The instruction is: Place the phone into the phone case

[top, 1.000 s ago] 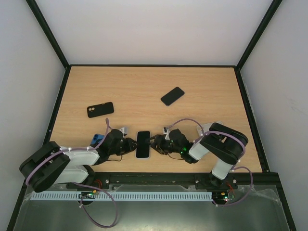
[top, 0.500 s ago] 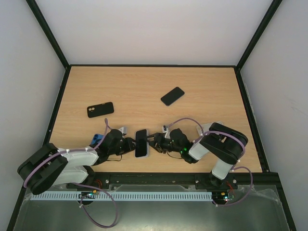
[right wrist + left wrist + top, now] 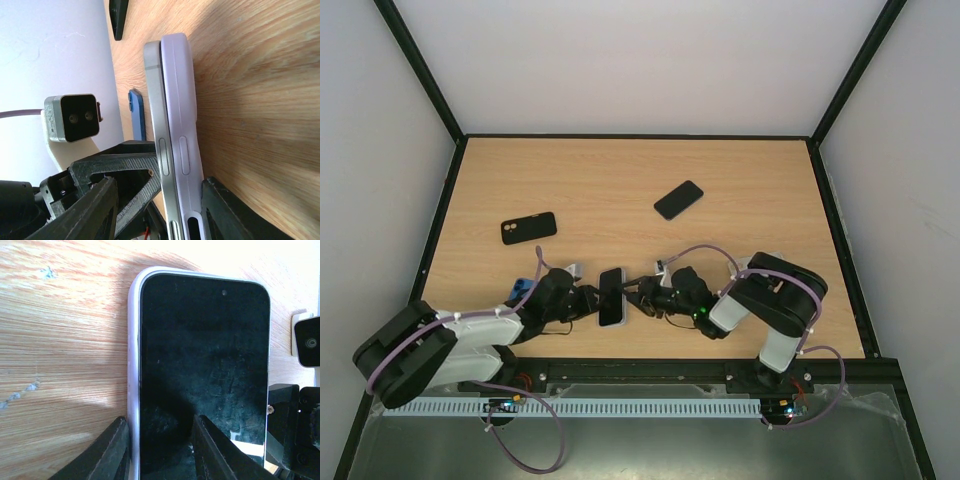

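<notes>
Jaws bracket the phone [image 3: 612, 296] — black case [image 3: 529, 228] well apart.

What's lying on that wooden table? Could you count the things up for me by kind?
Phones: 2, the phone, the blue phone.
Cases: 2, the lilac case against the phone's back, the black case.
Phone or case, cannot tell: 1, the black slab.
Total: 5
</notes>
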{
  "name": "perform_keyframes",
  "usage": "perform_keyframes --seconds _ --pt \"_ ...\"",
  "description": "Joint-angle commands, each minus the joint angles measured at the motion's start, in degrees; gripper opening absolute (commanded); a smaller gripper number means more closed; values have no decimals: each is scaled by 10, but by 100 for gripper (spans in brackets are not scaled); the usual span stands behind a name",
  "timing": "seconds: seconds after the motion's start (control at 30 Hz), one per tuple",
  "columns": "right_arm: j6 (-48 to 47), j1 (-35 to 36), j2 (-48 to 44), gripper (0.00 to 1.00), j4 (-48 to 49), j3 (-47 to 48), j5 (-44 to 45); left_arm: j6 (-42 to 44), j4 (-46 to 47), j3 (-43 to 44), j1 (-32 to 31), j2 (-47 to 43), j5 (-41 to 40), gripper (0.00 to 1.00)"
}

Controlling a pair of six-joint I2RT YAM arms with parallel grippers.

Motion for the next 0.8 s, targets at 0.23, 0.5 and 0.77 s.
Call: perform_keyframes --seconds 0.23,0.5,0.77 --pt "5 13 31 42 85 53 -62 8 0 -7 -8 -25 36 38" --pt "8 13 40 31 93 44 -55 9 -1 -9 -8 -30 33 37" --pt "-3 13 41 2 77 36 -39 11 -7 -8 -8 -23 30 37"
